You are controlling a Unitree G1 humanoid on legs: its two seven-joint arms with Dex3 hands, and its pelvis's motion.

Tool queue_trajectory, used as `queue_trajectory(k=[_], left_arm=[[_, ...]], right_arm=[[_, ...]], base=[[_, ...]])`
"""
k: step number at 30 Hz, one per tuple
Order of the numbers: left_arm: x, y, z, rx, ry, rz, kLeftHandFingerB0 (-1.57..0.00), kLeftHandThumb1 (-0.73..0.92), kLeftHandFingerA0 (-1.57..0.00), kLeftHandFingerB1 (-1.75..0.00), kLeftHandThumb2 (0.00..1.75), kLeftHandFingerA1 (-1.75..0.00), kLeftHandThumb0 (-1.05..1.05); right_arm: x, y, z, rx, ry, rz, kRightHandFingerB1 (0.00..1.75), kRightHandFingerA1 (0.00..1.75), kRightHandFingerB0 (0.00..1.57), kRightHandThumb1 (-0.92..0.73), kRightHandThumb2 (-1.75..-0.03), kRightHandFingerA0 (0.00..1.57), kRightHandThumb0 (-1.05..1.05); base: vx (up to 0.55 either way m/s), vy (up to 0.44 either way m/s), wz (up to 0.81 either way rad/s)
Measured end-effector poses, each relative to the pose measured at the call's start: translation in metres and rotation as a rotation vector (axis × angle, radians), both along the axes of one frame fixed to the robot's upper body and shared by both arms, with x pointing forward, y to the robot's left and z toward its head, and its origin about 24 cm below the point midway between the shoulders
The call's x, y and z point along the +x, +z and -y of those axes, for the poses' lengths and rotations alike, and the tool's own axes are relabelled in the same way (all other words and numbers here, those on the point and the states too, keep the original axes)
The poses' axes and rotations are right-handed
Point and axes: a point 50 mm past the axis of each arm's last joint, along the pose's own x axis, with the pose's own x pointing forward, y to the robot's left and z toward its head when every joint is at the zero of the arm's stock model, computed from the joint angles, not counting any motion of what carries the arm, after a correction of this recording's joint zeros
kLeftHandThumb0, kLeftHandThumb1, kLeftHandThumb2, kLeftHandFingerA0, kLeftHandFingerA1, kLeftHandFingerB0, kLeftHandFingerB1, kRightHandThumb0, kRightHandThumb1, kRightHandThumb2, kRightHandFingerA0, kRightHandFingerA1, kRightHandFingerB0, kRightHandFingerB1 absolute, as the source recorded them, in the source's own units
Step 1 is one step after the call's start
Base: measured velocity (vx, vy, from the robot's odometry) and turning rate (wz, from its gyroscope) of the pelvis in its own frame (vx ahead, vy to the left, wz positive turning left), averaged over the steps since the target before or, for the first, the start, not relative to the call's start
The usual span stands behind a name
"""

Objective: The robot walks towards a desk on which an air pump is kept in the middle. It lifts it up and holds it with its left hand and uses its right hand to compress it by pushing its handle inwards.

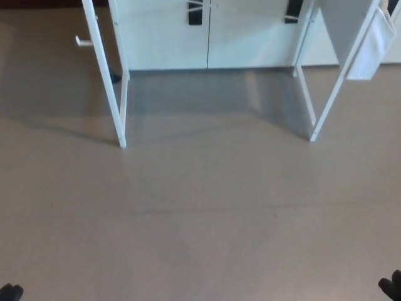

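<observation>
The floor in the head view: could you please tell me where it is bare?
The floor is bare from the white frame legs down to the bottom edge. It is crowded only at the top, by the white cabinets.

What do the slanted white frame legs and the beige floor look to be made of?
Slanted white frame legs: probably painted metal or wood; thin, straight, evenly white, matte. Beige floor: smooth vinyl or laminate, apparently; faint seams and soft reflections suggest a low sheen.

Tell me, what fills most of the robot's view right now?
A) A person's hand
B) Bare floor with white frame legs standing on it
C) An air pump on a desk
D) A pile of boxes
B: the beige floor fills the picture, with white frame legs standing at the far side; no pump shows.
</observation>
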Motion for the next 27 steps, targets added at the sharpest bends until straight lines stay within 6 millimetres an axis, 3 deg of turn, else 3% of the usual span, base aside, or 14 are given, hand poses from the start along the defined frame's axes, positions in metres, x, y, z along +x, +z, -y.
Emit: queue_trajectory(k=[7,10,11,27], left_arm=[[-0.007,-0.002,-0.001,0.007,0.007,-0.023,-0.33,0.77,-0.34,-0.34,0.61,-0.42,-0.02],[-0.007,-0.003,0.001,0.004,0.0,-0.026,-0.32,0.76,-0.33,-0.34,0.61,-0.41,-0.02],[-0.006,-0.003,0.002,0.003,-0.002,-0.023,-0.18,0.55,-0.21,-0.5,0.97,-0.54,-0.02],[-0.008,-0.003,0.001,0.01,-0.017,-0.027,-0.17,0.53,-0.24,-0.49,0.95,-0.54,-0.04]], right_arm=[[-0.004,-0.003,-0.001,0.003,-0.001,-0.013,0.41,0.5,0.47,-0.61,-0.58,0.73,-0.16],[-0.003,-0.003,-0.002,0.005,0.003,-0.012,0.41,0.5,0.47,-0.62,-0.58,0.71,-0.18],[-0.003,-0.003,-0.002,0.003,0.004,-0.009,0.41,0.5,0.49,-0.61,-0.58,0.73,-0.2],[-0.007,-0.005,-0.005,-0.016,0.029,-0.024,0.4,0.49,0.48,-0.58,-0.57,0.72,-0.26]], base=[[0.4,0.025,0.14],[0.45,-0.08,0.86],[0.63,0.008,0.33],[0.55,0.037,-0.2]])
